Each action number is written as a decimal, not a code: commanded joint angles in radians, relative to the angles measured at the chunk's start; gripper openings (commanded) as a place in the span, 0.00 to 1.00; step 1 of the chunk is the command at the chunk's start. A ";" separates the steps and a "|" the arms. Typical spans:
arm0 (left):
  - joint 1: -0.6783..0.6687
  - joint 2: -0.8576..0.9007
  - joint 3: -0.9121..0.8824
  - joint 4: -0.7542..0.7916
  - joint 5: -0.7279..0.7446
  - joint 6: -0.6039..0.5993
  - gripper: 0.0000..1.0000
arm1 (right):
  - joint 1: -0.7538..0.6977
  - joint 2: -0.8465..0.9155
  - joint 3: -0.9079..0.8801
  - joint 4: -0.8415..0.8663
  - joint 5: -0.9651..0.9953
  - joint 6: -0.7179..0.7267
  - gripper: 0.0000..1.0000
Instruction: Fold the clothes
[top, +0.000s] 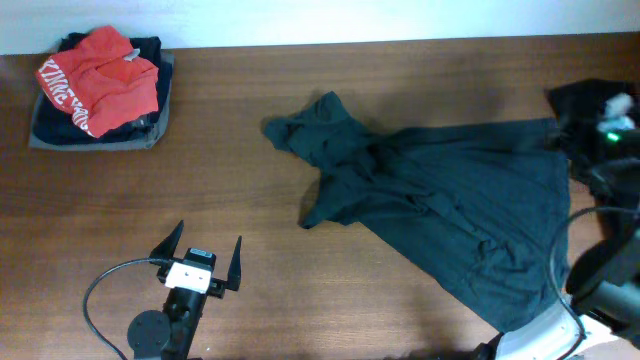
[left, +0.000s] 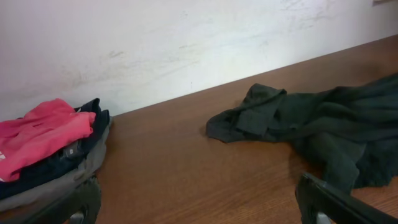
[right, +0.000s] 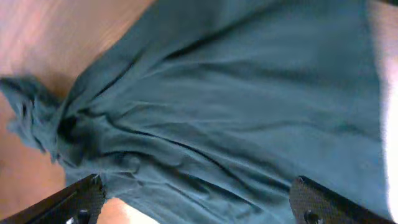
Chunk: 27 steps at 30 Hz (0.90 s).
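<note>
Fingers (right: 84, 198) wide over rumpled teal T-shirt (right: 236, 112)

A brown wood-grain counter (top: 220, 150) fills almost the whole overhead view, its grain running left to right under a dull sheen. Along the far edge stands a pale, off-white wall (left: 186, 43), which meets the wood in one straight line. The wall is scuffed, with faint grey smudges and streaks across it. The light is soft and even, and shadows on the counter are weak and blurred at their edges.
</note>
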 joint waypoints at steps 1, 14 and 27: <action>0.006 -0.006 -0.005 -0.002 -0.003 0.016 0.99 | 0.108 0.001 0.019 0.018 0.021 -0.027 0.99; 0.006 -0.006 -0.005 -0.002 -0.003 0.016 0.99 | 0.341 0.022 0.010 0.080 0.022 -0.028 0.99; 0.006 -0.006 -0.005 -0.003 -0.037 0.024 1.00 | 0.364 0.046 0.010 0.046 0.021 -0.028 0.99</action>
